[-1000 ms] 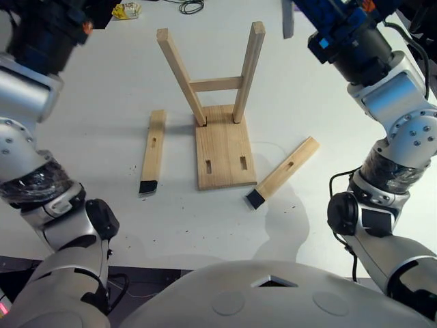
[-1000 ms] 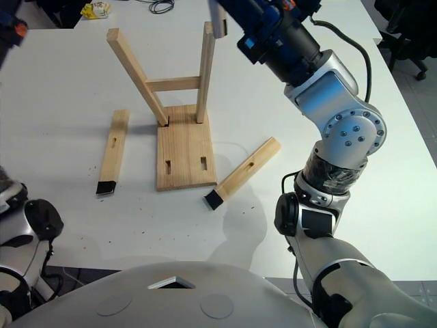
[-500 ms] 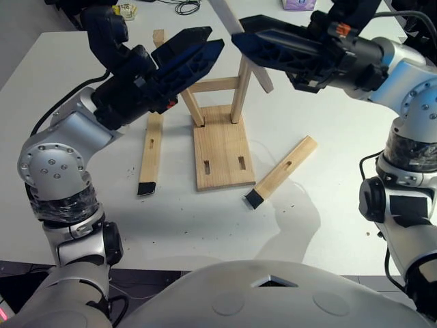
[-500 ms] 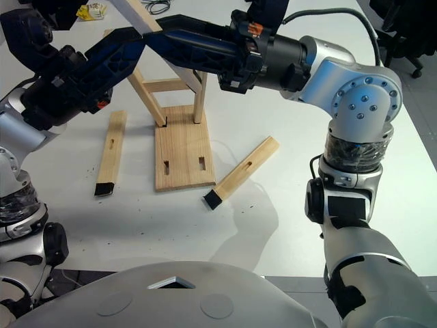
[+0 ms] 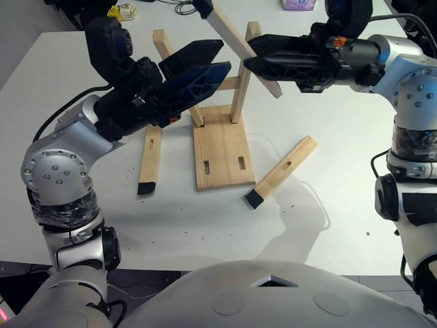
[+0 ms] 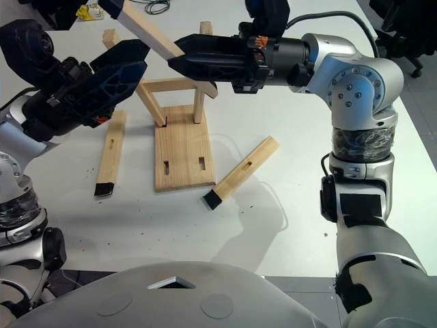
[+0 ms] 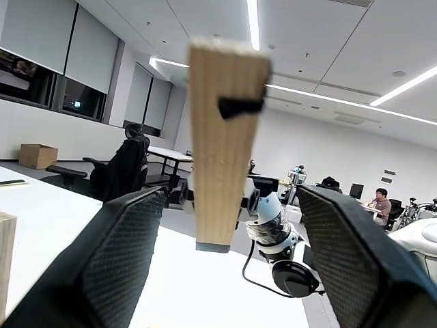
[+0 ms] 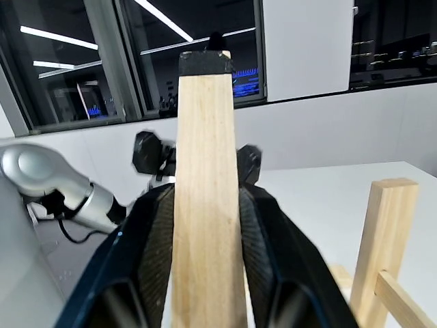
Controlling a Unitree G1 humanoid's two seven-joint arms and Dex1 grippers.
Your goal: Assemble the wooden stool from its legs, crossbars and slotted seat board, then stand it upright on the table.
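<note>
Right hand (image 5: pixel 251 59) pinched the pale black-tipped wooden leg (image 5: pixel 229 33), long axis slanting up just ahead of the spread left hand (image 5: pixel 224 56).

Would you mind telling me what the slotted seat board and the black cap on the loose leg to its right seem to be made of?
The pale rectangular slotted seat board looks like unfinished light wood: visible grain, matt surface. The black cap on the wooden leg is matt, perhaps rubber or felt.
</note>
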